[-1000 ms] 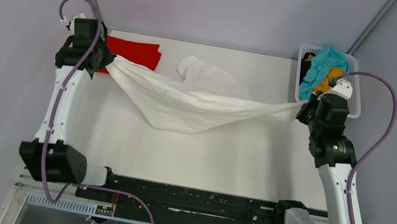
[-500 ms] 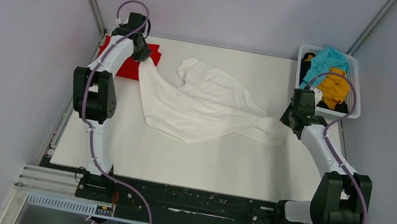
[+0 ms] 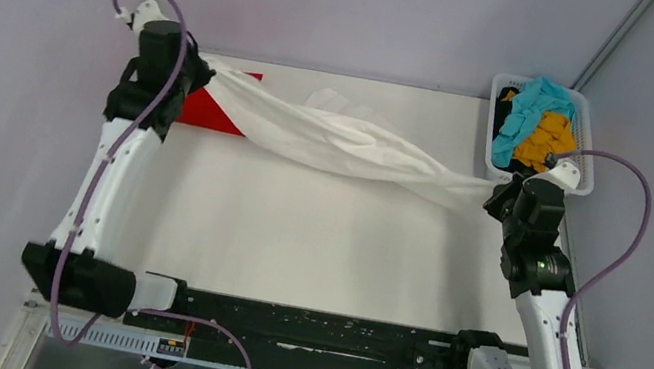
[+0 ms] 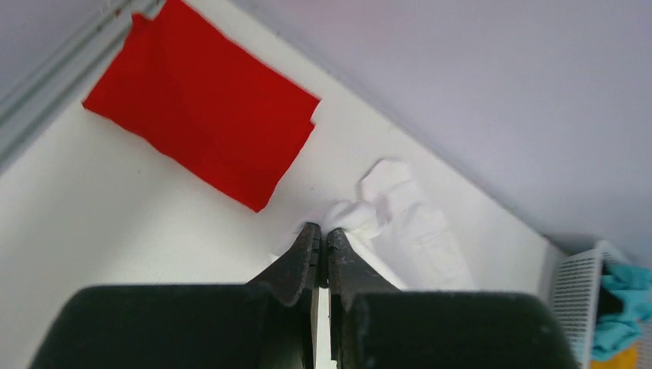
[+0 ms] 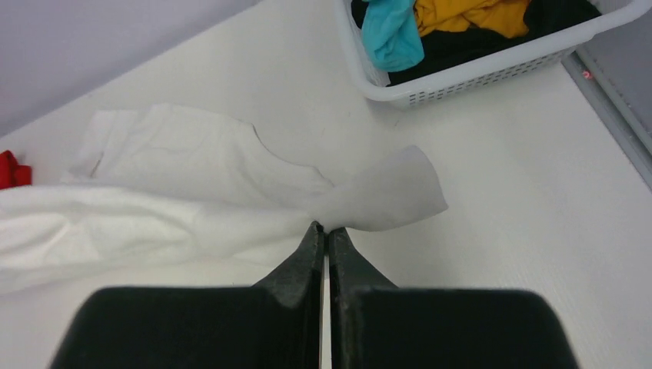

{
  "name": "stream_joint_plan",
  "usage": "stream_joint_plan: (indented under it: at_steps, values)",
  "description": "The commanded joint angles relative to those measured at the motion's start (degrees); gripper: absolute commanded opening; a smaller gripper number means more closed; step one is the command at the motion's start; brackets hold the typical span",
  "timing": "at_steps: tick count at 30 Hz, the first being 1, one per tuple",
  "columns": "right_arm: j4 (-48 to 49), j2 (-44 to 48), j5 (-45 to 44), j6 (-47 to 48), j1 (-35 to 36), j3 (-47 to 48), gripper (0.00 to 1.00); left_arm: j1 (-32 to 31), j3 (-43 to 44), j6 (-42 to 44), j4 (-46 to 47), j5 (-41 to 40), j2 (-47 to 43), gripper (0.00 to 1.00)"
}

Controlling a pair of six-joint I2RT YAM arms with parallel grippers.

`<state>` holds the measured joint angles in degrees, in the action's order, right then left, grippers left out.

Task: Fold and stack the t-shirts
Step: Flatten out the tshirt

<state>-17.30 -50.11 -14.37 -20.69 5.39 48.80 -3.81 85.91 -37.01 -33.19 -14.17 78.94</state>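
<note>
A large white t-shirt (image 3: 341, 141) hangs stretched in a band between my two grippers above the table. At the back left, my left gripper (image 3: 204, 71) is shut on one end of it, seen bunched at the fingertips as white t-shirt (image 4: 369, 211) with left gripper (image 4: 323, 231). On the right, my right gripper (image 3: 494, 196) is shut on the other end, white t-shirt (image 5: 231, 207) pinched at right gripper (image 5: 324, 227). A folded red t-shirt (image 3: 209, 111) lies flat at the back left, red t-shirt (image 4: 204, 134). Teal (image 3: 528, 113), mustard-yellow (image 3: 549, 142) and black t-shirts sit in the basket.
The white lattice basket (image 3: 585, 169) stands at the table's back right corner, basket (image 5: 492, 69). A metal frame post runs up each back corner. The table's left edge rail (image 4: 46, 108) lies beside the red shirt.
Both arms have lifted and pulled apart, stretching the white shirt off the table into a taut band; half a second ago it lay spread on the table with the arms low.
</note>
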Motion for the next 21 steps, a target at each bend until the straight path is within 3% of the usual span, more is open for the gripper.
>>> stream_joint_plan:
  at_steps: [1,6,11,15,20,21]
  values:
    - [-5.7,8.0,1.0,-0.3,-0.4,-0.6,0.0,0.2,-1.6,2.0,3.1,-2.6,-10.5,0.0]
    - [-8.7,14.2,1.3,0.4,-0.4,-0.1,0.0,0.2,0.3,3.6,0.3,-1.8,-14.3,0.0]
    - [-8.7,11.2,-0.6,1.1,-0.4,0.8,0.0,0.2,3.3,4.5,0.4,-3.7,-10.3,0.0]
    - [-6.3,3.9,-1.2,0.7,-0.4,0.5,0.0,0.2,8.7,4.5,-2.3,-5.2,1.0,0.02]
    - [-3.2,-7.8,-1.1,-0.7,-0.4,-0.6,0.0,0.2,16.1,4.3,-7.7,-2.8,23.3,0.08]
    - [-2.8,-10.2,-1.7,-1.1,-0.4,-0.6,0.0,0.2,18.4,4.1,-9.6,-1.5,27.6,0.13]
